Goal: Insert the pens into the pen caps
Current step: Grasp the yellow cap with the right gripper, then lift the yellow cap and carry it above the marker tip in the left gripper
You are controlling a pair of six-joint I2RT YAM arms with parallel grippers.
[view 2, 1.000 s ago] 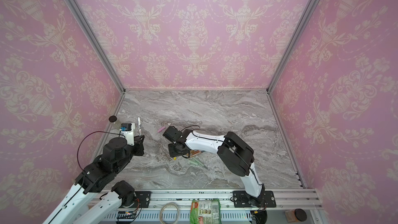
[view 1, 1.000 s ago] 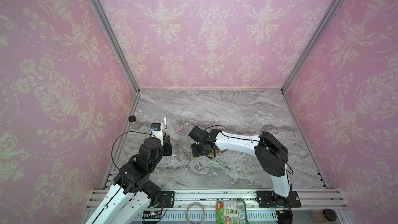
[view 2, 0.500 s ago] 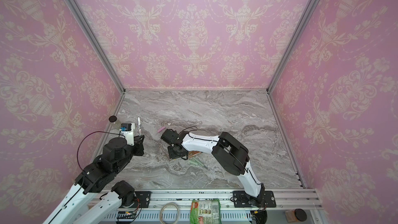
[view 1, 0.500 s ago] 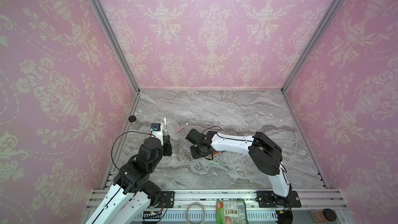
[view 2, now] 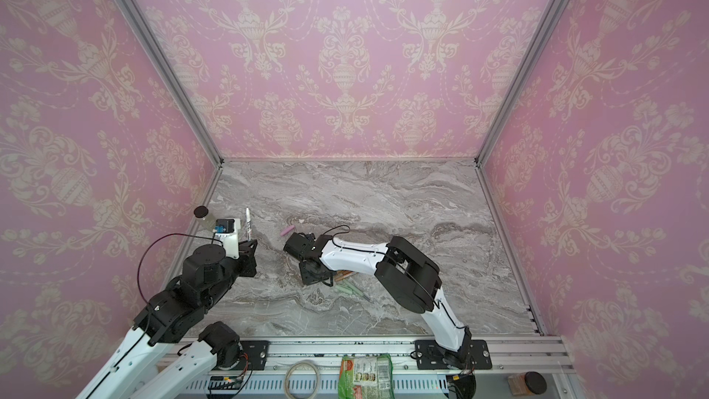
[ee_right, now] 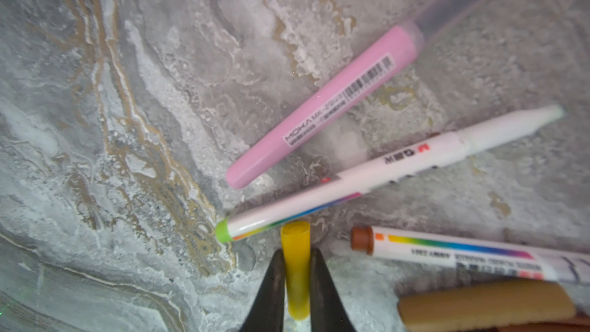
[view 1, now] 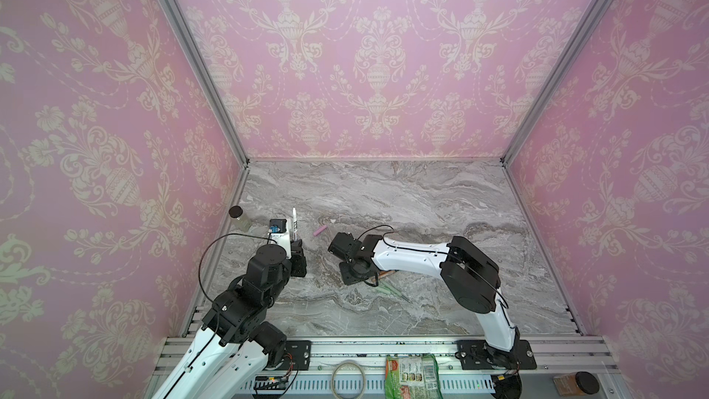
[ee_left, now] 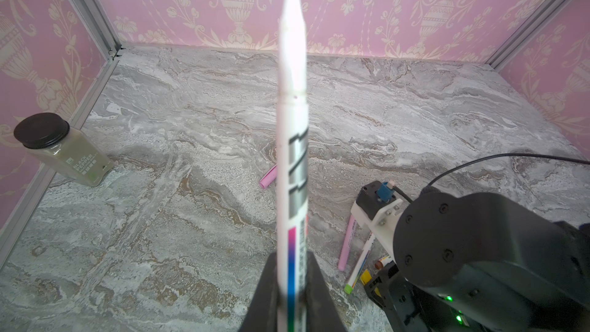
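My left gripper (ee_left: 292, 269) is shut on a white pen (ee_left: 292, 122), held upright with its dark tip up; both top views show the white pen (view 1: 294, 224) (view 2: 248, 224) standing above the table's left side. My right gripper (ee_right: 296, 260) is low over the table and shut on a yellow pen cap (ee_right: 296, 250). Just beyond the cap lie a pink pen (ee_right: 322, 106), a green-ended white pen (ee_right: 367, 170), a brown-ended white pen (ee_right: 463, 250) and a tan pen (ee_right: 485, 301). A pink pen cap (view 1: 320, 230) lies apart, between the arms. Pale green pens (view 1: 391, 289) lie beside the right wrist.
A black-lidded pepper jar (view 1: 239, 218) stands against the left wall. Pink patterned walls close the marble table (view 1: 383, 193) on three sides. On the front rail sit a cable ring (view 1: 347, 378), a green packet (view 1: 410, 376) and a brown jar (view 1: 575, 383).
My right gripper has closed onto the yellow pen cap and its wrist has shifted slightly left. The left arm and its pen have stayed still.
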